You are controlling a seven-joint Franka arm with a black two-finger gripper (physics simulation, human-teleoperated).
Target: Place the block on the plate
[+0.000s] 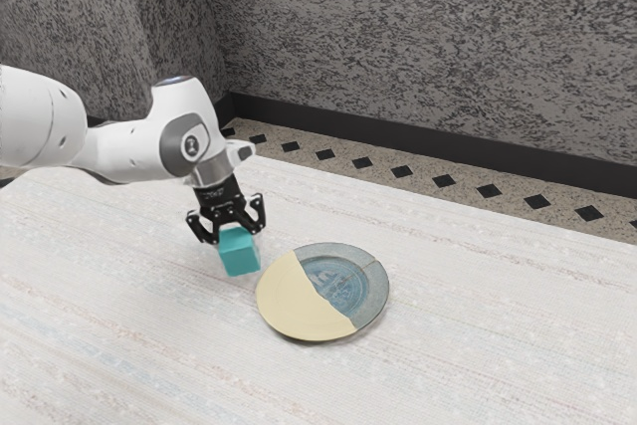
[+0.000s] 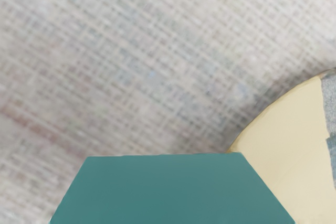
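- Exterior view: holds the teal block [image 1: 240, 255] between both fingers of the end effector [image 1: 238, 235], apparently raised above the table [image 1: 119, 345] and just off the edge of the plate [image 1: 289, 304], towards the exterior view's left.
- Wrist view: lines up one corner of the block with the plate's cream rim, but gives no sure measure of height between them.
- Risks clipping that rim on the way across, from sideways travel with too little lift; could then shove the plate along the table or twist the block in the grip.
- Could slip or pivot on smooth-looking faces, from a hold near the top with most of the block hanging below the fingertips.
- Appears to lean slightly; could land on an edge and topple, from lowering without levelling first.
- Risks ending half on the rim, half off, from opening too soon over the cream side; calls for travel well inward before release.
- Could bounce or roll off centre, from letting go too high.
- Could press hard into the plate, from misjudging depth on the way down.
- Risks dragging the block after set-down, from retreating before both fingers fully part.
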